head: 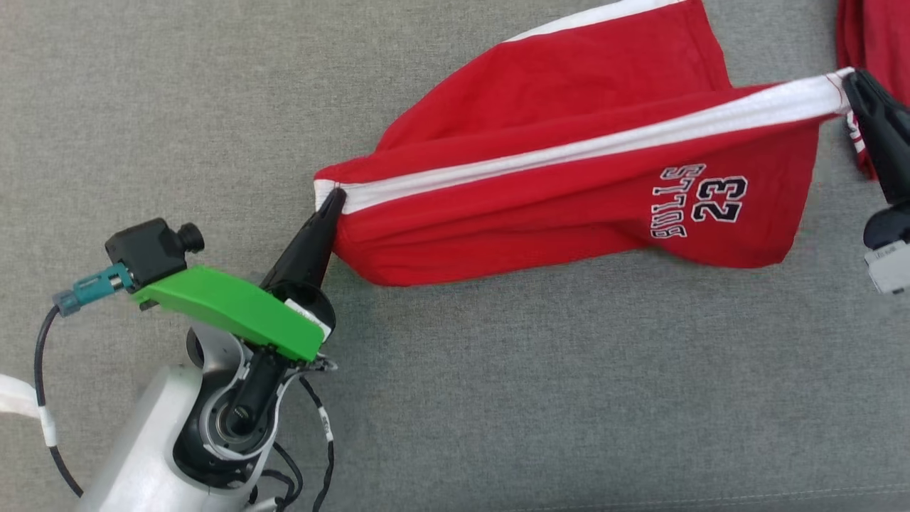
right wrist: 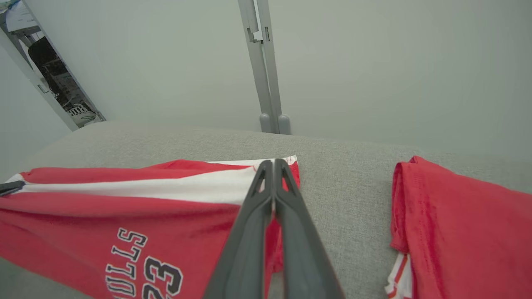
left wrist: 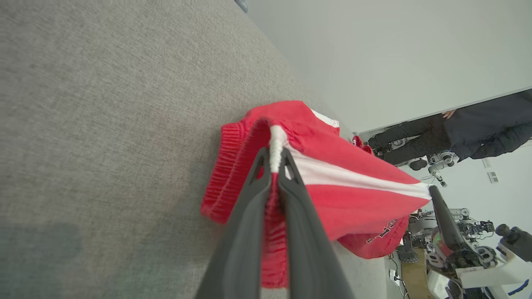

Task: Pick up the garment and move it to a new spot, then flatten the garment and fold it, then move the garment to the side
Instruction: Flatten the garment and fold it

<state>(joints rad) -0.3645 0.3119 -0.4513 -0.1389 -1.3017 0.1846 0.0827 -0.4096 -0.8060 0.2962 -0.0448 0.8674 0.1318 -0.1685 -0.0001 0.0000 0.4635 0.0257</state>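
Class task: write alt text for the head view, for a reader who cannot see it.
Red shorts are stretched between two grippers over a grey surface. The left gripper pinches the white stripe at the waistband, the right gripper at the hem. Lettering reads BULLS 23; another red garment lies top right.

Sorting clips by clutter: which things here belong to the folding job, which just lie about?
In the job: red Bulls shorts, left claw and right claw shut on their white stripe's ends.
Lying about: second red garment, on the grey surface.
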